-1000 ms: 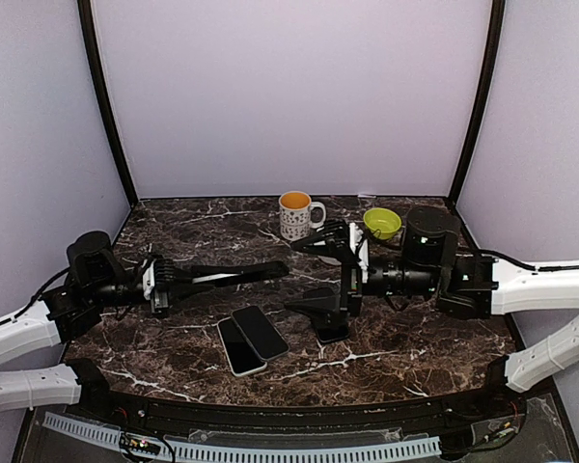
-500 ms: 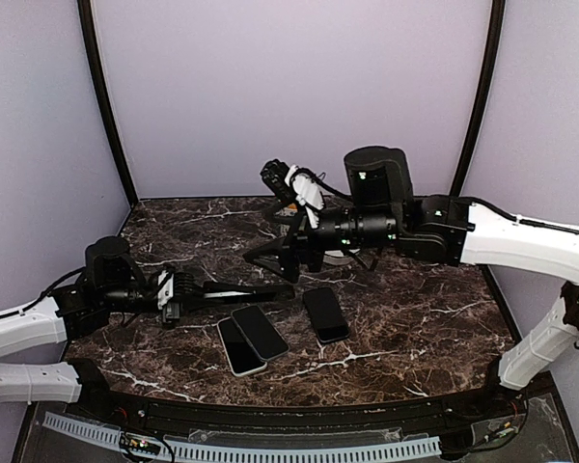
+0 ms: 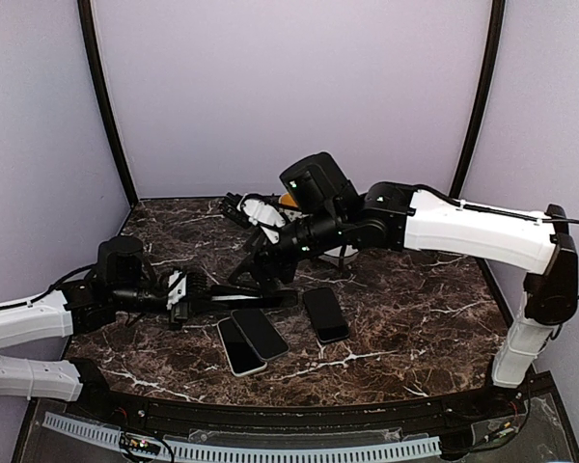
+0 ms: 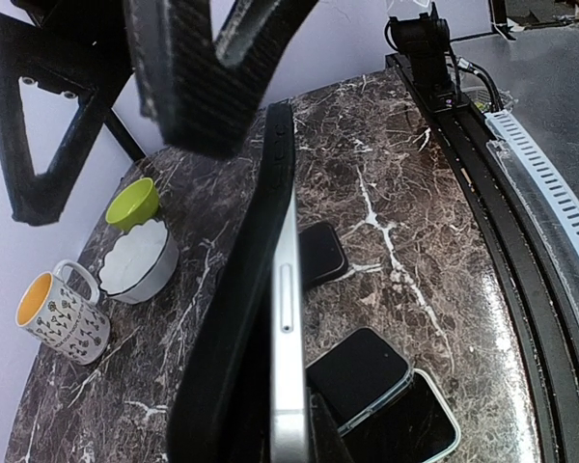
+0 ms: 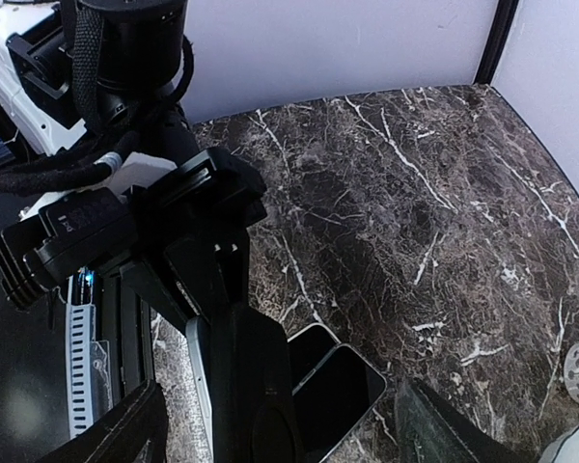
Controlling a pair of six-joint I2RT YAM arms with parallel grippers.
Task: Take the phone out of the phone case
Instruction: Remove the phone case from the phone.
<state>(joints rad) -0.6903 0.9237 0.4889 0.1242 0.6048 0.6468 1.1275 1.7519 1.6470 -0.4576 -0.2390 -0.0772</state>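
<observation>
Currently mid-step: phone not out yet. Left gripper (image 3: 195, 291) is clamped on the near end of the phone (image 4: 285, 318), holding it on its long edge above the table (image 3: 415, 318), silver frame showing, black case (image 4: 227, 333) wrapped on its back. Right gripper (image 5: 282, 391) has reached across from the right; its jaws stand apart, one on each side of the phone's free end, neither pad clearly touching. So, by my reading, this is the regrasp before peeling. Next move likely calls for the right jaws to close on the case lip only, not the frame, then pull or bend it away while the left grip holds firm; the on-edge pose leaves a thin target, so a slip or pinching both layers together is the risk. Directly under the held phone lie two loose phones (image 3: 251, 340), overlapping, and just right of them a third dark one (image 3: 325, 313); a dropped piece would land on them. Farther back sit a patterned mug (image 4: 63, 313), a white bowl (image 4: 140, 262) and a green bowl (image 4: 133, 203), well apart from the grip, though near the right arm's path.
</observation>
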